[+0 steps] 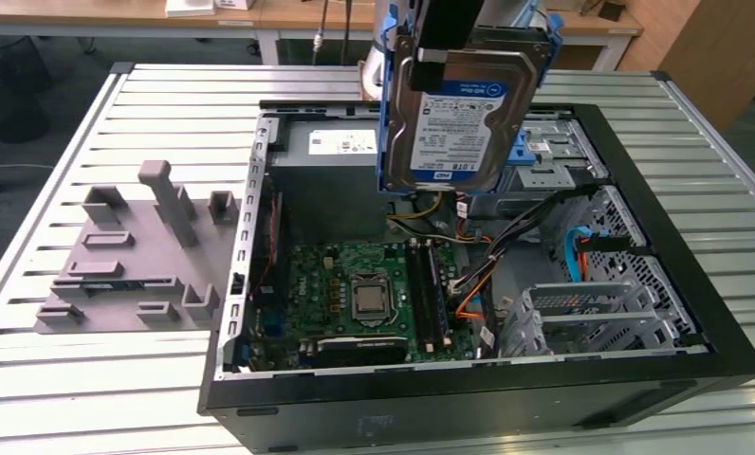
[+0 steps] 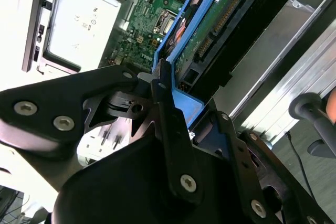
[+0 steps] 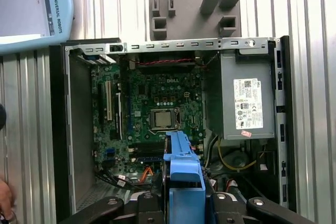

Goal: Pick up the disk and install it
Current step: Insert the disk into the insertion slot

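- Carrying step: the gripper (image 3: 185,203) holds the disk (image 1: 464,109) in the air above the open computer case (image 1: 479,403); it is not yet installed.
- Its fingers (image 2: 167,114) are clamped on the disk's blue carrier.
- The disk hangs upright on edge, label facing the exterior camera, over the case's far end and well clear of the motherboard (image 1: 367,294).
- By the look of it, seating the disk calls for squaring the carrier with a drive bay (image 1: 561,156) and avoiding the loose cables (image 1: 529,237).
- The arm reaches in from above, wrist pointing down into the case.
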`<state>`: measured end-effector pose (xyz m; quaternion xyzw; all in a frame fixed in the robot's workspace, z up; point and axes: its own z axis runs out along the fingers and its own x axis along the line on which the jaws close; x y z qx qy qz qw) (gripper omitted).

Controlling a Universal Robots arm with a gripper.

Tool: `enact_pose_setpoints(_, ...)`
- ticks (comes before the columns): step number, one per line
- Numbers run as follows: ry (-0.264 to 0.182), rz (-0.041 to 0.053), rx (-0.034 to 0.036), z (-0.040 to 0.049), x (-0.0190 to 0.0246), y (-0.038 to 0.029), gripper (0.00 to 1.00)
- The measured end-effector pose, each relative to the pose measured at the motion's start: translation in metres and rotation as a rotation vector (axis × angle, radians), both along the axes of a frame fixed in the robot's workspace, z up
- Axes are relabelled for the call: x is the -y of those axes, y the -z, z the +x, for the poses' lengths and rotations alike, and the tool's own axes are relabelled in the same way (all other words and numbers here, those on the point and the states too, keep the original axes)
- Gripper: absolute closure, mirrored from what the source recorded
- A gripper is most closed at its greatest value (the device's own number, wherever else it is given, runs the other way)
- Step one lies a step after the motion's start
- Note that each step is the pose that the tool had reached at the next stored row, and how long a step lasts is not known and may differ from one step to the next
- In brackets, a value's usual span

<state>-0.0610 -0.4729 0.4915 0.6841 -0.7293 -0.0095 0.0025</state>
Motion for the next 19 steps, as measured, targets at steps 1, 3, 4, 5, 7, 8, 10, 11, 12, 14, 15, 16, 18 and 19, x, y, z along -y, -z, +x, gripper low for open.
enact_pose_setpoints(1, 0.000, 0.0000, 0.0000, 0.0000, 0.0006, 0.0000, 0.64)
enact_pose_setpoints(3, 0.000, 0.0001, 0.0000, 0.0000, 0.0023, 0.0001, 0.64)
enact_pose_setpoints(4, 0.000, 0.0000, 0.0000, 0.0000, 0.0036, 0.0002, 0.64)
enact_pose_setpoints(5, 0.000, 0.0000, 0.0001, 0.0000, 0.0047, 0.0002, 0.64)
enact_pose_setpoints(7, 0.000, 0.0001, 0.0000, 0.0000, 0.0072, 0.0003, 0.64)
enact_pose_setpoints(8, 0.000, 0.0001, 0.0000, 0.0000, 0.0087, 0.0004, 0.64)
enact_pose_setpoints(10, 0.000, 0.0000, 0.0000, 0.0000, 0.0125, 0.0006, 0.64)
enact_pose_setpoints(11, 0.000, 0.0001, 0.0001, 0.0000, 0.0148, 0.0007, 0.64)
enact_pose_setpoints(12, 0.000, 0.0000, 0.0000, 0.0000, 0.0171, 0.0008, 0.64)
enact_pose_setpoints(14, 0.000, 0.0001, 0.0001, 0.0000, 0.0209, 0.0010, 0.64)
enact_pose_setpoints(15, 0.000, 0.0001, 0.0000, 0.0000, 0.0221, 0.0010, 0.64)
enact_pose_setpoints(16, 0.000, 0.0001, 0.0000, 0.0000, 0.0229, 0.0011, 0.64)
enact_pose_setpoints(18, 0.000, -0.0003, 0.0000, -0.0001, 0.0233, 0.0011, 0.64)
enact_pose_setpoints(19, 0.000, -0.0004, 0.0000, 0.0000, 0.0234, 0.0011, 0.64)
